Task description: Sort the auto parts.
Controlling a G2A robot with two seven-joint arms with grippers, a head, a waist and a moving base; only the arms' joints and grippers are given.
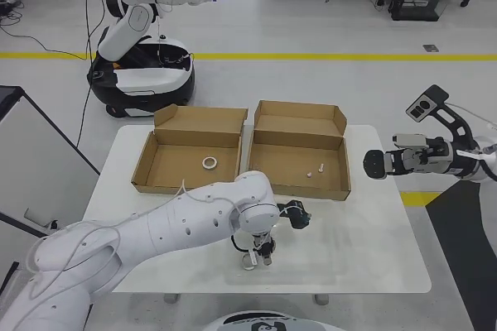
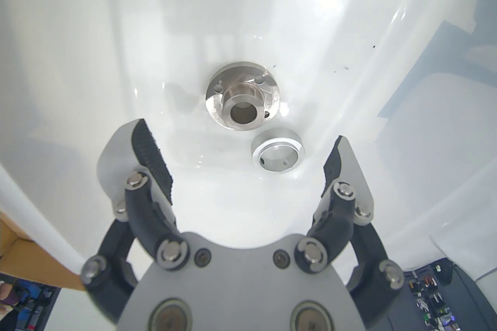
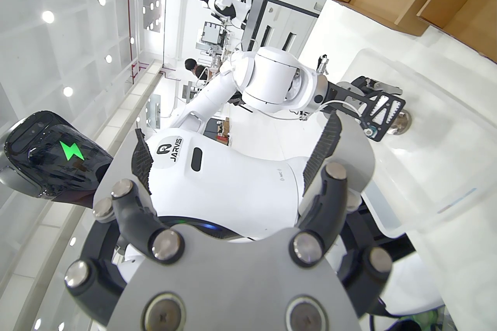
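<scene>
White bench (image 1: 356, 248), top view: a ring (image 1: 208, 162) lies in the left box (image 1: 172, 170) at the back, and the left jaws hang near the front edge. Left wrist: jaws wide, empty, above a flange (image 2: 242, 101) with a collar (image 2: 277, 156) just beside it. Right wrist: right jaws wide, empty, by the bench's right side.

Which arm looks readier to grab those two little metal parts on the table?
Left. Its open end effector hangs above the flanged hub and ring; the right end effector sits far off at the table edge.
</scene>
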